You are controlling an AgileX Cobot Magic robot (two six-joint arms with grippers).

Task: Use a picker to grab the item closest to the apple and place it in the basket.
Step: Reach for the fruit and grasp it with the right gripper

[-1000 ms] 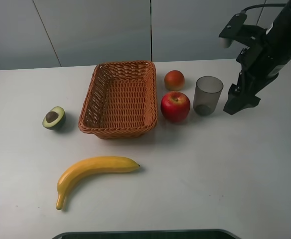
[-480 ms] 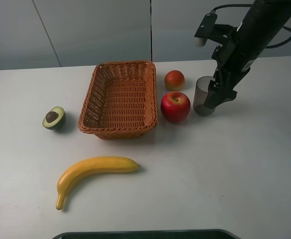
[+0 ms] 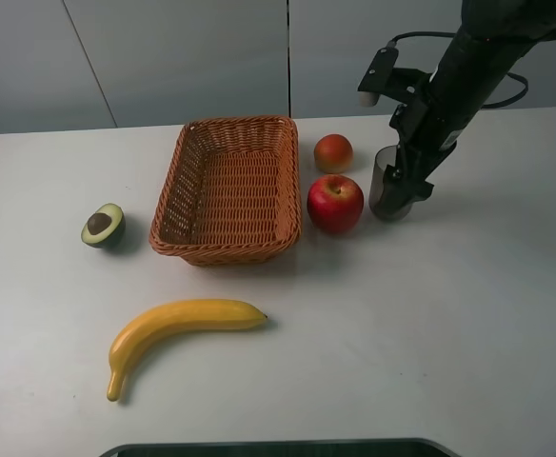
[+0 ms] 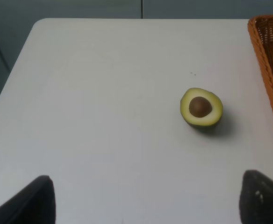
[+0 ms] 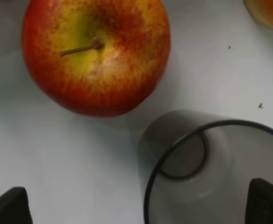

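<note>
The smoky-grey cup (image 3: 382, 190) stands upright just right of the red apple (image 3: 335, 204), and the wicker basket (image 3: 190, 181) sits left of the apple. My right gripper (image 3: 408, 187), the slim dark picker, hangs open at the cup's right rim. In the right wrist view its fingertips (image 5: 8, 206) are spread wide, with the cup (image 5: 192, 158) partly between them and the apple (image 5: 96, 53) beyond. I cannot tell whether a finger touches the cup. My left gripper (image 4: 146, 203) is open and holds nothing, above the bare table short of the avocado half (image 4: 201, 108).
A small orange-red fruit (image 3: 333, 152) lies behind the apple, close to the cup. An avocado half (image 3: 103, 226) sits left of the basket, and a banana (image 3: 178, 328) lies toward the front. The basket's edge (image 4: 269, 65) shows in the left wrist view.
My right arm has swung left from beside the cup until its tip stands over the cup's right rim. The cup, apple and other things have not moved.
</note>
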